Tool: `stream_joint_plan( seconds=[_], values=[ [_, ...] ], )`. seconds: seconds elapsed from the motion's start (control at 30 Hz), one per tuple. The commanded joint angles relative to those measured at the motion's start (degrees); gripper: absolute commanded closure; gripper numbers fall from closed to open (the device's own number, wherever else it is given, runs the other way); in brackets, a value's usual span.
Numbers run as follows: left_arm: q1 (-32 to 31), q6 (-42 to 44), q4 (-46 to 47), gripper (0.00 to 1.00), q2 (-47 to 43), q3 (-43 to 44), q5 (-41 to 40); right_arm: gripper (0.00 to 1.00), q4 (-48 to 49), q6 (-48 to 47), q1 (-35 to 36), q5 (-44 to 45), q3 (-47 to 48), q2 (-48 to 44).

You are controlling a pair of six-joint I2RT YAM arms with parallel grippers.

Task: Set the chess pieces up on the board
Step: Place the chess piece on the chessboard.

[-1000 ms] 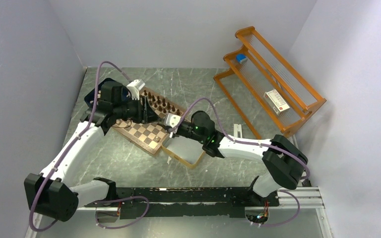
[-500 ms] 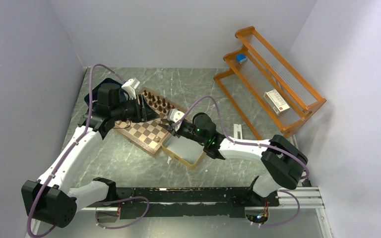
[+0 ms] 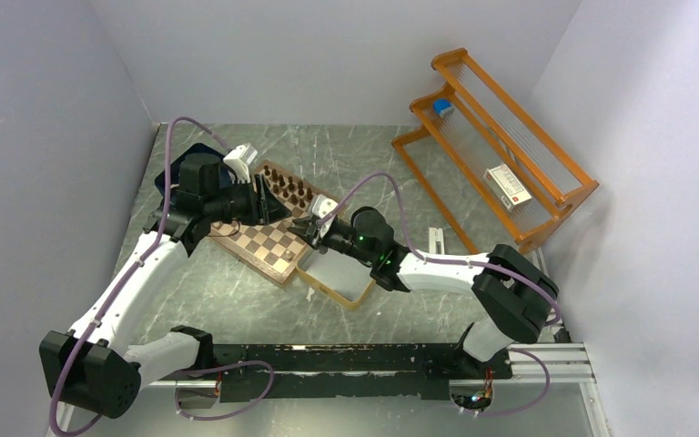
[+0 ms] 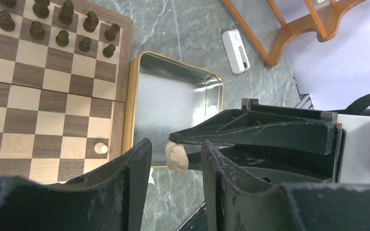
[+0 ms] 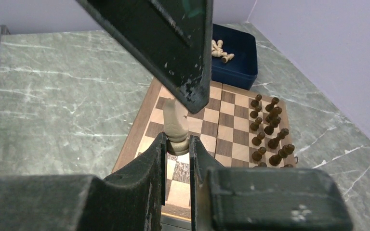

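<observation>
silver metal with a gold rim, the tin (image 4: 129, 110) sits on the green marble table just beside the board (image 4: 43, 110), and its floor shows as plain reflecting metal. the navy tray (image 5: 236, 67) beyond the board's far corner holds a small heap of pale pieces (image 5: 220, 50). on the board, dark pieces (image 4: 62, 29) stand in two rows along one edge, and a lone pale pawn (image 4: 100, 148) stands on a square near the rim by the tin.

the right gripper (image 5: 177, 139) is pinched on a pale piece (image 5: 176, 125), held upright above the board's edge nearest the tin. the left gripper (image 4: 176, 144) has its fingers spread with nothing between them, one finger hanging just beside the held piece.

against a second ago, the right gripper has stayed in place, and the left wrist has drawn back a little toward the tray.

from above, the left arm covers most of the tray and both grippers hide the held piece. its base is buried between the right fingers, and which chessman it is i cannot tell.
</observation>
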Motion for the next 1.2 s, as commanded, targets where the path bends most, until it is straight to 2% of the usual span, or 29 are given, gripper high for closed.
stream_joint_plan(
  seconds=[0.0,0.2,0.33,0.43,0.53,0.67,0.8,0.9,1.03,1.1,1.17],
  values=[
    [-0.4,0.1,2.8,0.52,-1.4,-2.0,2.6,1.0,2.6,2.8,0.3,1.0,2.2,0.4],
    [-0.4,0.9,2.5,0.53,-1.3,-3.2,1.3,1.0,4.2,5.7,0.3,0.7,2.5,1.2],
    [-0.4,0.5,3.4,0.62,-1.3,-3.5,1.9,1.0,3.3,6.2,0.3,1.0,3.3,1.8],
    [-0.4,0.8,2.4,0.66,-1.8,-2.9,0.4,1.0,2.6,5.7,0.3,1.2,3.5,2.2],
    [-0.4,1.7,0.7,0.74,-1.7,-1.6,-1.6,0.99,1.7,5.9,0.3,1.6,3.8,2.8],
    [-0.4,2.3,-1.2,0.81,-2.1,-0.6,-3.5,0.91,0.8,7.5,0.3,3.0,4.2,3.1],
    [-0.5,2.6,-2.8,0.85,-2.7,-0.2,-5.4,0.76,-3.4,9.0,0.3,3.7,6.1,3.5],
    [-0.6,3.3,-5.1,0.86,-2.7,0.5,-8.6,0.61,-4.6,9.4,0.3,2.6,5.6,2.3],
    [-1.5,4.6,-7.9,0.87,-2.6,1.0,-14.2,0.28,-3.8,10.2,0.3,3.6,1.3,-3.1],
    [-2.3,4.9,-9.0,0.87,-2.5,1.1,-16.9,0.02,-4.9,10.3,0.3,4.2,-0.9,-6.5],
    [-3.4,5.1,-9.5,0.88,-2.5,0.9,-19.5,0.0,-7.4,10.9,0.3,5.2,-2.0,-10.0]
  ],
)
